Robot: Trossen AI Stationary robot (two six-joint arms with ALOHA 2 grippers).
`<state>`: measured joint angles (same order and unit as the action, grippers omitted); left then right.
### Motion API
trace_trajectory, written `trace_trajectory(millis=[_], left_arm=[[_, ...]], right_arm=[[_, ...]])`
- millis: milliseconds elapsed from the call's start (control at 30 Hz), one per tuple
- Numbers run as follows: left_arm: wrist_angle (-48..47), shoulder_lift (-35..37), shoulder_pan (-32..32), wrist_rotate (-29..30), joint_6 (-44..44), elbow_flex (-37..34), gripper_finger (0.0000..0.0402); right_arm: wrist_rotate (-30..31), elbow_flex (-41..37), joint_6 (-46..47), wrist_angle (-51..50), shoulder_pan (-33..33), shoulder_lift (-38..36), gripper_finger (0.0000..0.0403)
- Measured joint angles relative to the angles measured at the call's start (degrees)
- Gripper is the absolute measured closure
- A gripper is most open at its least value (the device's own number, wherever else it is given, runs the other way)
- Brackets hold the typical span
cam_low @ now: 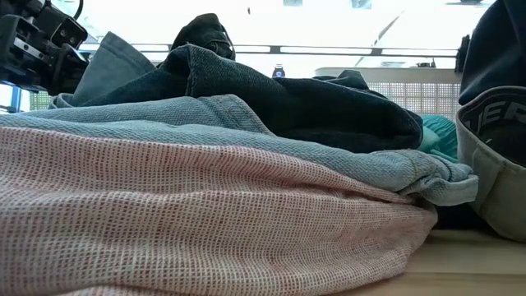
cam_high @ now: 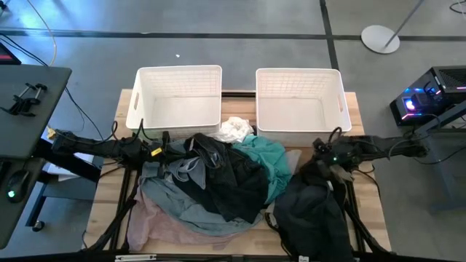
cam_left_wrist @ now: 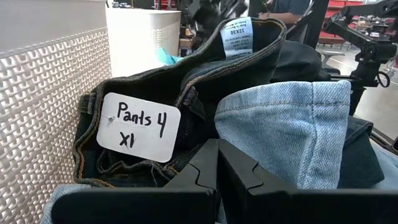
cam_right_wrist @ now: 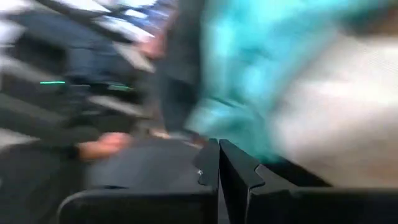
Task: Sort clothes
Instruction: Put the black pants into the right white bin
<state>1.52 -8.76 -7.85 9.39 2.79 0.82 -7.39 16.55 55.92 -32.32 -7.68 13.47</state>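
A: Largest first. Wooden table [cam_high: 368, 211], two white baskets along its far edge: left basket [cam_high: 178, 98], right basket [cam_high: 298, 102].

B: Clothes pile [cam_high: 211, 185] lies on the table, in front of the baskets, between the two grippers. Pink garment [cam_low: 189, 214] at the bottom, light denim [cam_low: 246, 136] over it, dark jeans [cam_low: 312, 103] on top. Teal garment [cam_high: 268, 161] on the side toward the right gripper, white garment [cam_high: 237, 129] just beside the baskets.

A: Separate black garment [cam_high: 313, 211] under and in front of the right gripper [cam_high: 331, 161].

B: Left gripper [cam_left_wrist: 217, 163]: fingers pressed together, nothing between them. Just ahead of it, the dark jeans' waistband with a white tag [cam_left_wrist: 138, 126] reading "Pants 4 X1"; light denim beside that.

A: Right gripper, wrist view: fingers together, too. Teal fabric ahead of it; view blurred, little else legible.
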Motion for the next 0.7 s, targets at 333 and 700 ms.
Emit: trace_trajectory(millis=[333, 700], left_arm=[[0.0, 0.0, 0.0, 0.0, 0.0, 0.0, 0.0402], [0.0, 0.0, 0.0, 0.0, 0.0, 0.0, 0.0402]], right_arm=[[16.2, -5.7, 10.4, -4.9, -0.1, 0.0, 0.0403], [12.7, -6.7, -2.6, 31.9, -2.5, 1.2, 0.0403]])
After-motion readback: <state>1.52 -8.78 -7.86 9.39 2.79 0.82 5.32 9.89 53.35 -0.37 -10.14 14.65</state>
